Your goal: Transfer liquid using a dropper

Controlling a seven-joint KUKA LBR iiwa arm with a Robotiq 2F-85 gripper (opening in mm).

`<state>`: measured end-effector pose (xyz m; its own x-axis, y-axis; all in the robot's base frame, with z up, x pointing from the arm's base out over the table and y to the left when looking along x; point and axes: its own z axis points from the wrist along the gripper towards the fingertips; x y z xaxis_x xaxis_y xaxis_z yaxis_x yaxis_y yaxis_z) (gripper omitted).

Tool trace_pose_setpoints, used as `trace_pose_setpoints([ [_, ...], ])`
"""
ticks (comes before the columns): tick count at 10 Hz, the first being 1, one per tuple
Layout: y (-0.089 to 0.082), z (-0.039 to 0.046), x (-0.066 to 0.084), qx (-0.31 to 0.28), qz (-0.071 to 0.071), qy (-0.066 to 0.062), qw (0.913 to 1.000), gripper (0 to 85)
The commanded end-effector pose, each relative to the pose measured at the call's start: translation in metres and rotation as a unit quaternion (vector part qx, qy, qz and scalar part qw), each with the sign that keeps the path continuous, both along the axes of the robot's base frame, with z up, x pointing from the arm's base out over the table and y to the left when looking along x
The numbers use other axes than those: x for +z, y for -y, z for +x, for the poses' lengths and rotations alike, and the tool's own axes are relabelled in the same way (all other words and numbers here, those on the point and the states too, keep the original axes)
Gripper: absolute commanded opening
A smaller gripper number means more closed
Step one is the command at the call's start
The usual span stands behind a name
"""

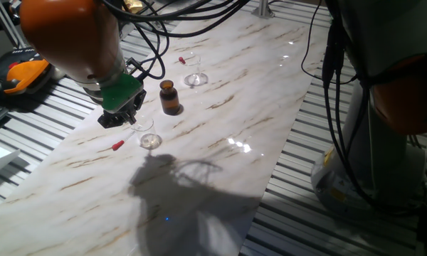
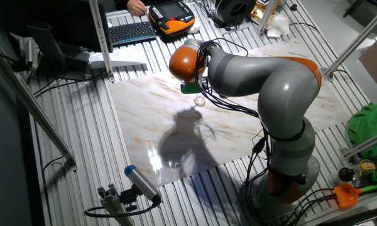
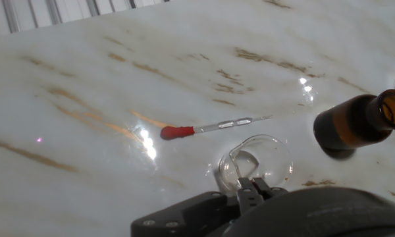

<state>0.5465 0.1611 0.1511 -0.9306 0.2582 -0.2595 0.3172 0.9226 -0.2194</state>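
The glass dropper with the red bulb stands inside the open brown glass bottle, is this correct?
Not correct. The glass dropper with the red bulb lies flat on the marble table, apart from the open brown glass bottle; the hand view shows it.

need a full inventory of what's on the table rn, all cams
Dropper: 1 clearly seen, clear tube with red bulb, lying flat on the marble, apart from the near glass.
Second red-tipped item: 1, by the far glass; too small to tell, maybe another dropper.
Bottle: 1, brown, uncapped, upright mid-table.
Near glass: 1, clear, just under the gripper.
Far glass: 1, clear, beyond the bottle.
Table: 1, white marble top with brown veins.
Keyboard: 1, black, off the table.
Pendant: 1, orange and black, beside the keyboard.
Arm: 1, grey with orange joints.
Gripper: 1, black on green mount, above the near glass; fingers unclear.
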Motion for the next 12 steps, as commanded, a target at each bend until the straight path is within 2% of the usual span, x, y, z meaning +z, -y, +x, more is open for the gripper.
trace_pose_setpoints([
  [1, 0.0000, -0.0002, -0.0004, 0.000, 0.000, 0.001, 1.0000, 0.0],
  [12, 0.0009, 0.0006, -0.0045, 0.000, 0.002, 0.006, 1.0000, 0.0],
])
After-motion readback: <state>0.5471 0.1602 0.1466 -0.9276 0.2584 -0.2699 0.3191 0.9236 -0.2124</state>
